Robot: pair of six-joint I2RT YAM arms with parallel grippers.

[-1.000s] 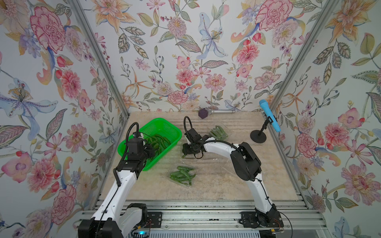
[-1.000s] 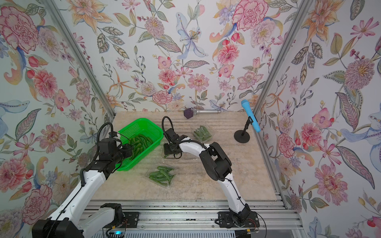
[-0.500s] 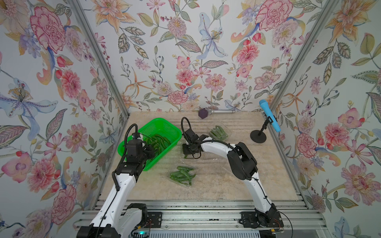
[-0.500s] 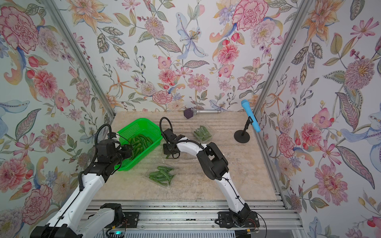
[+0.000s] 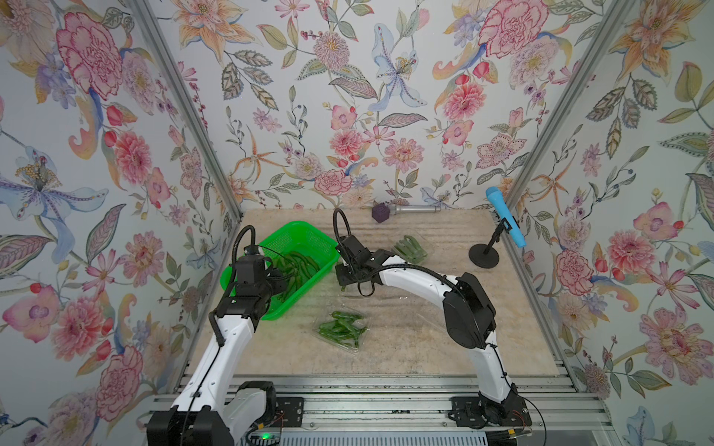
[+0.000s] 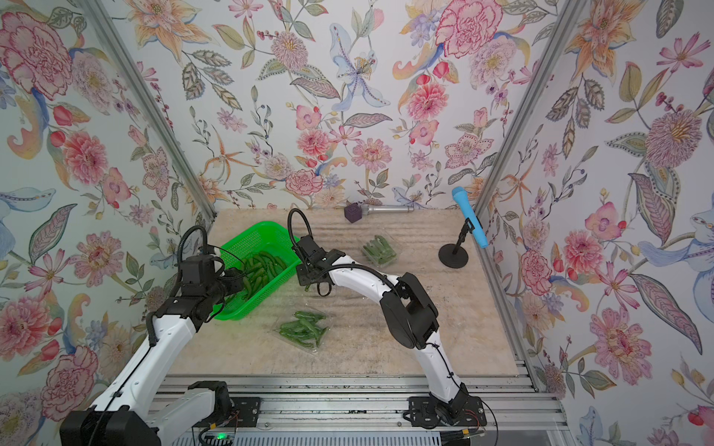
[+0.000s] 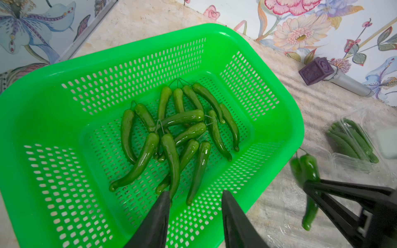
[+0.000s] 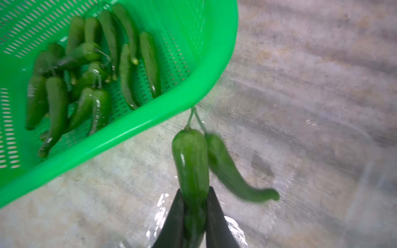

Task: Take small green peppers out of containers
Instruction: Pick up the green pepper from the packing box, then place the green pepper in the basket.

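Right end effector [image 8: 194, 193] is clamped narrowly on the tail end of one pepper [image 8: 190, 158], whose long axis runs straight out in line with the fingers, stem leading. A second pepper [image 8: 227, 171], joined to it at the stems, dangles free alongside, blurred. In a top view the green basket [image 5: 305, 226] lies at about ten o'clock from this end effector [image 5: 344, 284], its rim just beside the stems, so the coming move looks like a short carry over that rim. The right arm is plainly the one holding the peppers. Left end effector [image 7: 194, 192] hovers over the basket's near wall with its jaws partly apart and nothing between them, above the heap of peppers [image 7: 171, 133] already lying there. One container [image 5: 342, 328] full of peppers sits on the table [image 5: 405, 347] at six o'clock from the right end effector, and another container [image 5: 410, 249] at two o'clock. Clear plastic [image 8: 305, 126] glints under the held pepper. It is probably an emptied clamshell, though its edges are hard to trace. Whether the dangling pepper would clear the rim cannot be judged.
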